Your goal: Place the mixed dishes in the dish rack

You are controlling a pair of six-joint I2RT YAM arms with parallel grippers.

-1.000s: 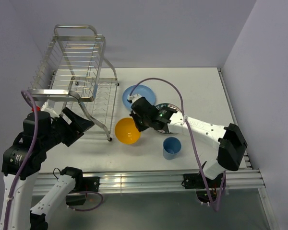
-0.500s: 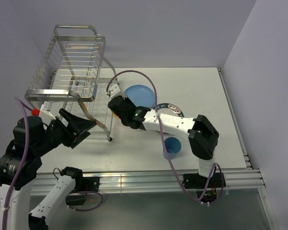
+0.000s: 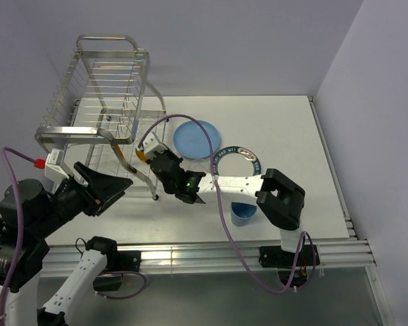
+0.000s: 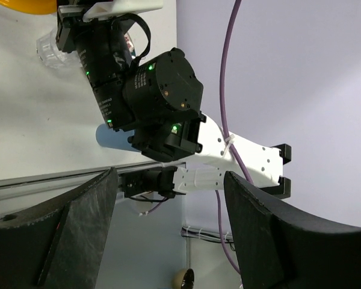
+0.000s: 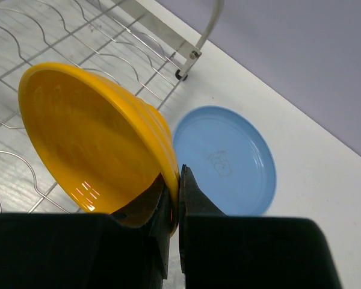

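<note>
My right gripper (image 5: 179, 180) is shut on the rim of the orange-yellow bowl (image 5: 90, 144) and holds it tilted over the lower wires of the dish rack (image 5: 48, 36). From above, only a sliver of the bowl (image 3: 143, 155) shows by the rack's (image 3: 109, 88) front leg. The light-blue plate (image 3: 197, 139) lies flat beside the rack. My right arm partly covers the lettered plate (image 3: 236, 157) and the blue cup (image 3: 243, 212). A clear glass (image 4: 51, 51) stands near the right wrist. My left gripper (image 3: 115, 185) hangs open and empty at the near left.
The rack's bent tube leg and foot (image 5: 189, 57) stand close to the bowl. The right arm's purple cable (image 3: 183, 119) loops over the table between the rack and the light-blue plate. A rail (image 3: 211, 255) runs along the table's near edge.
The right arm has swung left, carrying the bowl from mid-table to the rack's lower tier. The left arm has drawn back toward the near left, jaws still open.
</note>
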